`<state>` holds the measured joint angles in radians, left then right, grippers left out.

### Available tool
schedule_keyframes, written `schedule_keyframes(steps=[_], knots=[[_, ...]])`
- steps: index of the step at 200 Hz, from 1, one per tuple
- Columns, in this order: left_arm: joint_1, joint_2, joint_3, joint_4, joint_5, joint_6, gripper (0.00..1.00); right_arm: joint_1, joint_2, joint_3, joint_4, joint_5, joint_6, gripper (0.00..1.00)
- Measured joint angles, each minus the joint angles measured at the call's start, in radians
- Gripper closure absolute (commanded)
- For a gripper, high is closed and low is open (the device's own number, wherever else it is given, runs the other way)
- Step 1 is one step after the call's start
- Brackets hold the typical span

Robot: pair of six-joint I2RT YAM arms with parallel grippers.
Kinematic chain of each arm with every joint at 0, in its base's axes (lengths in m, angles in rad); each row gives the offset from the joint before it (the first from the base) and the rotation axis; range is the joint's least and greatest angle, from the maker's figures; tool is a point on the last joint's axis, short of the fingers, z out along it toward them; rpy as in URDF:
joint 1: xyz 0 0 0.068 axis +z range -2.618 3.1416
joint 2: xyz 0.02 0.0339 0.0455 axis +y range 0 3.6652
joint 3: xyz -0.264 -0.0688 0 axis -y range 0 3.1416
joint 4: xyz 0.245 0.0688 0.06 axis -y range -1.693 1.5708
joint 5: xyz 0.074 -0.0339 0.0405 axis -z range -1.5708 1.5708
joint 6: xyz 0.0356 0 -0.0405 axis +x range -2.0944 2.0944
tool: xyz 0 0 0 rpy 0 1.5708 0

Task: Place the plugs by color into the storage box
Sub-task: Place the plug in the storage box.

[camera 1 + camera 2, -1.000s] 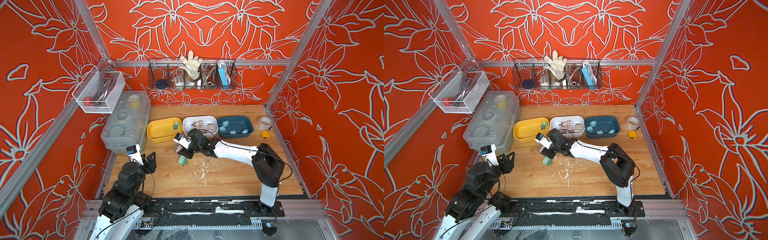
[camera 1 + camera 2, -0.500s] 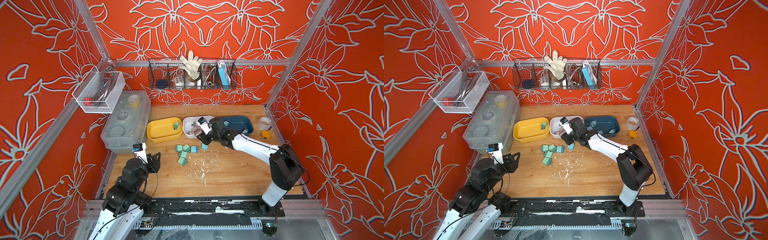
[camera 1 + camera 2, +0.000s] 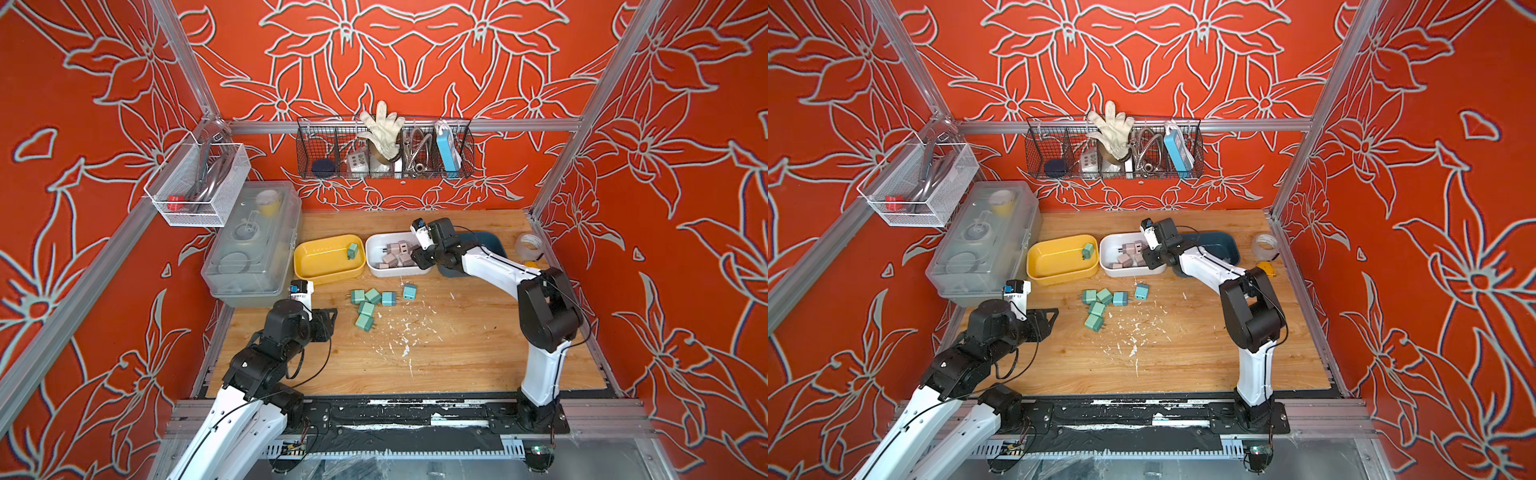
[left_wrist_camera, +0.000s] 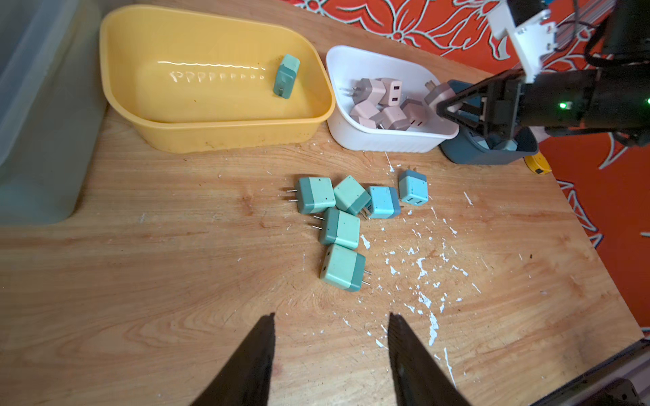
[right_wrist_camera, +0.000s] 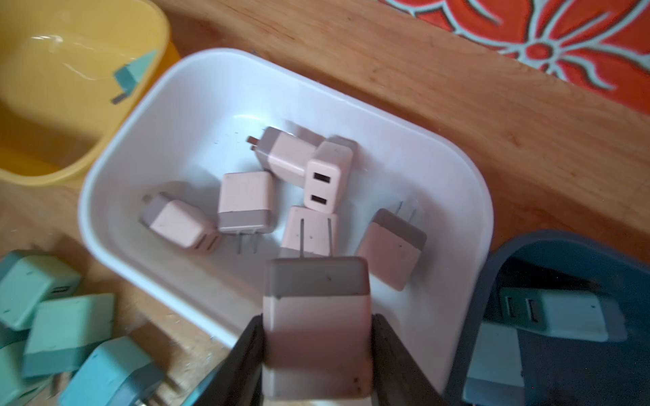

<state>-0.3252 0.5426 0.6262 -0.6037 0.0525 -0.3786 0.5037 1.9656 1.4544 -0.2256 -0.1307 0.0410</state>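
Note:
My right gripper (image 5: 316, 321) is shut on a dusty pink plug (image 5: 316, 298), prongs pointing outward, held over the right rim of the white bin (image 3: 371, 259), which holds several pink plugs (image 5: 246, 202). The yellow bin (image 3: 320, 270) holds one green plug (image 3: 352, 250). The dark blue bin (image 3: 494, 243), partly hidden by the right arm, holds light blue plugs (image 5: 562, 313). Several green plugs (image 4: 339, 228) and two blue plugs (image 4: 413, 186) lie in a cluster on the table. My left gripper (image 4: 330, 316) is open and empty, short of that cluster.
A clear lidded box (image 3: 253, 241) stands left of the bins. A tape roll (image 3: 528, 245) and a small yellow item (image 3: 530, 264) sit at the table's right edge. Wire baskets (image 3: 384, 149) hang on the back wall. White flecks (image 3: 403, 336) dot the wood.
My right gripper has left the plug cluster and carried the pink plug back to the white bin. The left arm has edged toward the cluster and its jaws have narrowed slightly.

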Motion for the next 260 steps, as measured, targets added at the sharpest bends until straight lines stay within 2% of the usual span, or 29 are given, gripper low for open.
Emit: schedule_keyframes(steps=[22, 44, 76, 133, 182, 206, 260], knots=[[0.001, 0.037, 0.0, 0.016, 0.047, 0.0, 0.48, -0.013, 0.07, 0.061, -0.029, 0.008, 0.0, 0.61], [0.001, 0.084, 0.0, 0.019, 0.081, 0.0, 0.48, -0.014, 0.123, 0.132, -0.055, 0.037, 0.006, 0.4], [0.001, 0.116, 0.0, 0.018, 0.108, 0.0, 0.48, -0.014, 0.142, 0.192, -0.077, 0.081, 0.007, 0.34], [0.001, 0.111, 0.0, 0.021, 0.119, 0.0, 0.48, -0.014, 0.021, 0.008, -0.035, 0.076, 0.033, 0.33], [0.001, 0.13, 0.0, 0.023, 0.139, 0.0, 0.49, -0.014, -0.116, -0.094, 0.014, 0.021, 0.067, 0.34], [0.002, 0.154, 0.0, 0.023, 0.153, -0.001, 0.51, -0.013, -0.188, -0.151, 0.048, -0.017, 0.106, 0.37], [0.003, 0.209, 0.0, 0.026, 0.178, -0.003, 0.53, 0.037, -0.395, -0.457, 0.194, -0.101, 0.24, 0.39]])
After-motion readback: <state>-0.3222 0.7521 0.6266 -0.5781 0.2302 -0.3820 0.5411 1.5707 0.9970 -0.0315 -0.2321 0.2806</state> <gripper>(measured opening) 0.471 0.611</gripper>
